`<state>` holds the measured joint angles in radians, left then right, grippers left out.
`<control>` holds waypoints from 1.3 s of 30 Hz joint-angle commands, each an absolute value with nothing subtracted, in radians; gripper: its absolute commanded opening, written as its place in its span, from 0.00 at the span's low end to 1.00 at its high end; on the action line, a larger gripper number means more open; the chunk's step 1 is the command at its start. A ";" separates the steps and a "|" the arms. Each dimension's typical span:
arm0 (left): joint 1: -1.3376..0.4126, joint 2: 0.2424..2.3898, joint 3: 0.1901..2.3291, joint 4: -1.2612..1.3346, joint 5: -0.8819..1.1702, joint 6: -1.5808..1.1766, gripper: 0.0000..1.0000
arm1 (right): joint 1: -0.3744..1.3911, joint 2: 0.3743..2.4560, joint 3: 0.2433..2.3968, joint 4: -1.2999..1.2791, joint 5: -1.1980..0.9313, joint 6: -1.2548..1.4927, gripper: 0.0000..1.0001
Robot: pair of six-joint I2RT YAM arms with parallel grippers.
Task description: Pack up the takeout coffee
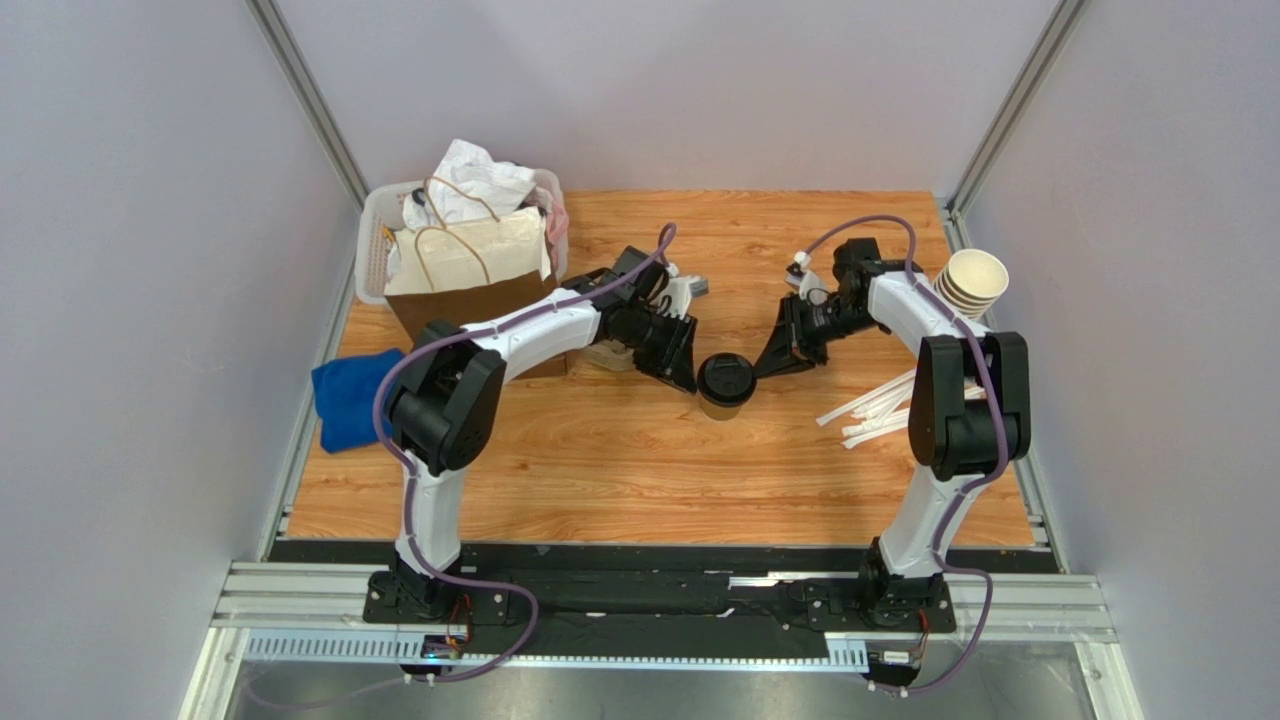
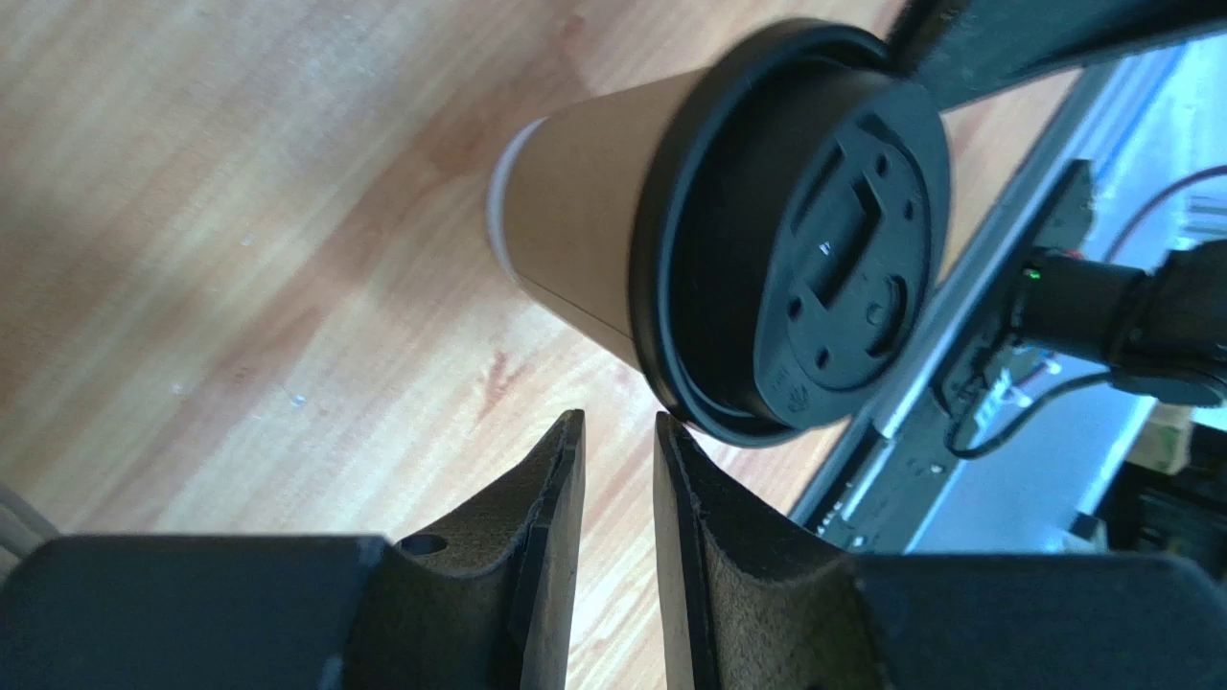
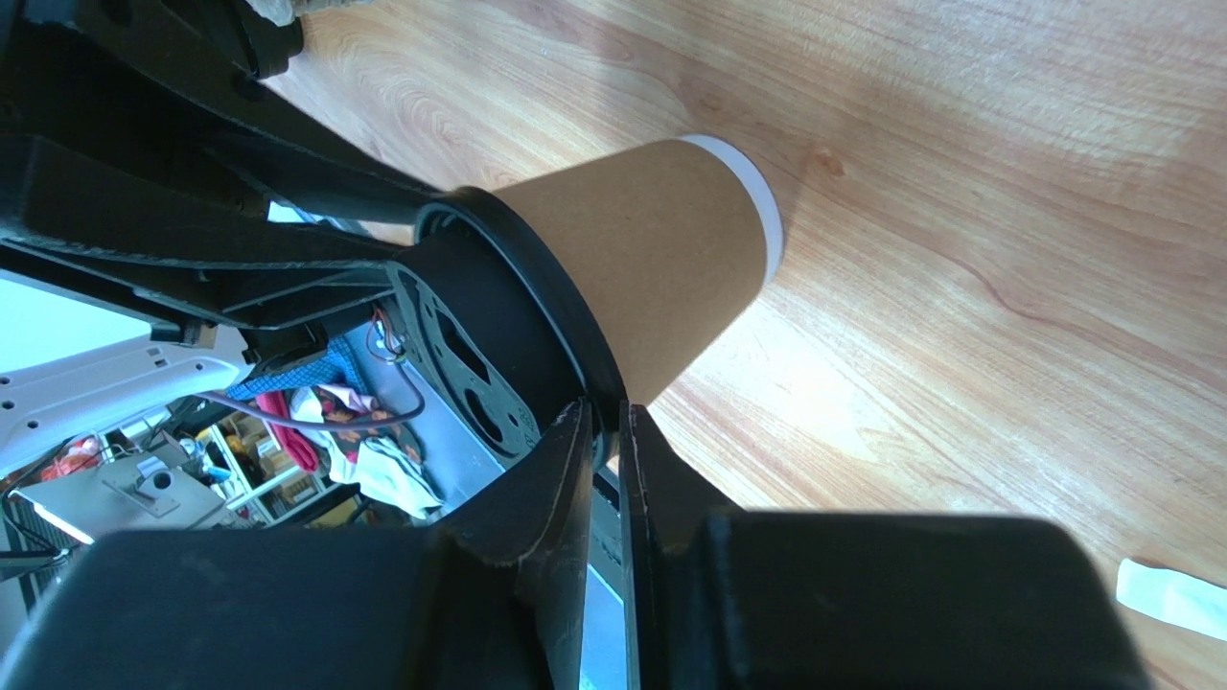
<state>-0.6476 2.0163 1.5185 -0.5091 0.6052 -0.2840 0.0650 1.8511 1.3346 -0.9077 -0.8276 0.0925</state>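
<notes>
Your left gripper (image 2: 618, 420) sat nearly closed, empty, just left of the takeout coffee (image 1: 726, 380); your right gripper (image 3: 608, 414) was nearly closed at its lid (image 3: 490, 338), hold impossible to tell

Bright, even; wrist foregrounds blurred

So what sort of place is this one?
Probably a robot lab cell staged as a café packing counter: plain grey panels wall a wooden tabletop, with a takeout coffee, stacked paper cups and a paper bag.
</notes>
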 commanded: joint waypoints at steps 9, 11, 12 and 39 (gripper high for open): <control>-0.621 1.867 1.434 -0.304 0.727 -0.399 0.33 | 0.078 1.829 1.298 -0.881 -0.818 0.101 0.14; -0.621 1.868 1.437 -0.304 0.721 -0.399 0.33 | 0.078 1.822 1.298 -0.879 -0.824 0.104 0.14; -0.621 1.870 1.437 -0.305 0.715 -0.400 0.33 | 0.080 1.822 1.298 -0.880 -0.825 0.106 0.14; -0.663 1.959 1.595 -0.541 0.537 -0.102 0.91 | 0.086 1.839 1.486 -0.980 -0.733 -0.078 0.70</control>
<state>-0.6296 1.9259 1.5478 -0.5026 0.5957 -0.2104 0.0818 1.8381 1.4204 -0.9478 -0.7776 -0.0067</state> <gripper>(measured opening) 0.850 0.696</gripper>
